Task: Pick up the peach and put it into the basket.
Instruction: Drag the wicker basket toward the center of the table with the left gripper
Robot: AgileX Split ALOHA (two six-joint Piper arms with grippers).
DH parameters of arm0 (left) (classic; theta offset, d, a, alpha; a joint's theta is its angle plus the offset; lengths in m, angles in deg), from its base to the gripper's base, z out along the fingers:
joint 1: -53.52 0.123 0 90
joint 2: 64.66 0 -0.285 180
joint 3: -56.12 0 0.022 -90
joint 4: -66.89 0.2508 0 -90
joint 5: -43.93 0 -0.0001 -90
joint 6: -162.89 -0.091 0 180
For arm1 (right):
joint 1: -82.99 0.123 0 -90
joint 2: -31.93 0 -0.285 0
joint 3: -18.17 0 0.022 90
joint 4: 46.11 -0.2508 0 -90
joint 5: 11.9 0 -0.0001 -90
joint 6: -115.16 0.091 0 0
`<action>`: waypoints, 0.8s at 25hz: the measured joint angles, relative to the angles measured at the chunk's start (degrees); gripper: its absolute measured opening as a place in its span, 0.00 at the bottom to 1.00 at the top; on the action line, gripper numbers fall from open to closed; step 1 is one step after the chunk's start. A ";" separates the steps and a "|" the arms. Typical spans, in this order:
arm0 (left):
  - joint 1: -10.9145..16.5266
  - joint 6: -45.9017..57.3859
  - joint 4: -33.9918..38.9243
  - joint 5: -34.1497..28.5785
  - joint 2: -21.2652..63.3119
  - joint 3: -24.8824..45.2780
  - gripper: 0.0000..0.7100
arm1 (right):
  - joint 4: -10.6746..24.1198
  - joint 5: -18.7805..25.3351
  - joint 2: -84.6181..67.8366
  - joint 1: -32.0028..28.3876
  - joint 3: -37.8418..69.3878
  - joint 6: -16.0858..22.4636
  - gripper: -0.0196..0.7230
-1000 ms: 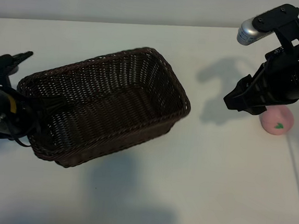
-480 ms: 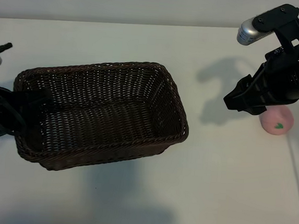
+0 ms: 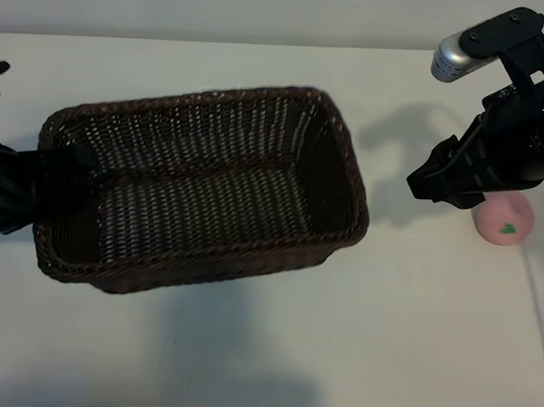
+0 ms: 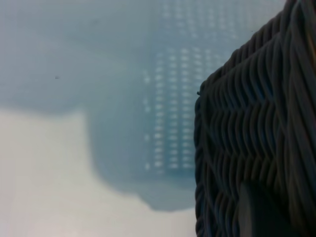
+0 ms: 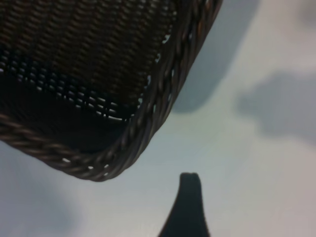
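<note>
The basket (image 3: 202, 188) is held by its 9 o'clock end wall in the left gripper (image 3: 60, 180), whose narrow-set fingers are closed on the wicker rim. In the exterior view the basket appears lifted or tilted, with a shadow cast on the table (image 3: 238, 372) below it. Its long axis runs roughly from 9 o'clock to 3 o'clock, the 3 o'clock end swung slightly toward 2 o'clock, and its mouth faces up. In the left wrist view only the weave (image 4: 256, 138) is seen close beside one finger.

The peach (image 3: 505, 220) rests on the table at 3 o'clock of the basket, well apart from it, with its green leaf mark (image 3: 507, 227) facing the camera. The right gripper (image 3: 440, 187) hangs just beside the peach, on its 10 o'clock side, with its fingers spread wide and nothing between them. One fingertip (image 5: 190, 185) is seen in the right wrist view, with the basket's corner beyond it.

The step in hand is judged to be the lifting of the basket. It is best done by keeping the rim level, the grip firm on the wall, and the 3 o'clock end clear of the right arm. The peach, being round, may roll if nudged.
</note>
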 joint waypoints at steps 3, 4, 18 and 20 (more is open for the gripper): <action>2.54 -7.20 -4.80 0.00 0.00 0.00 0.22 | 0.00 0.00 0.00 0.00 0.00 0.00 0.83; 3.11 -9.16 -5.57 0.06 0.00 0.00 0.22 | 0.00 0.00 0.00 0.00 0.00 0.00 0.83; 4.09 -22.43 -14.78 0.48 -10.81 -10.19 0.22 | 0.00 0.00 0.00 0.00 0.00 0.00 0.83; 3.22 -24.40 -17.46 1.11 -13.47 -11.91 0.22 | 0.00 0.00 0.00 0.00 0.00 0.00 0.83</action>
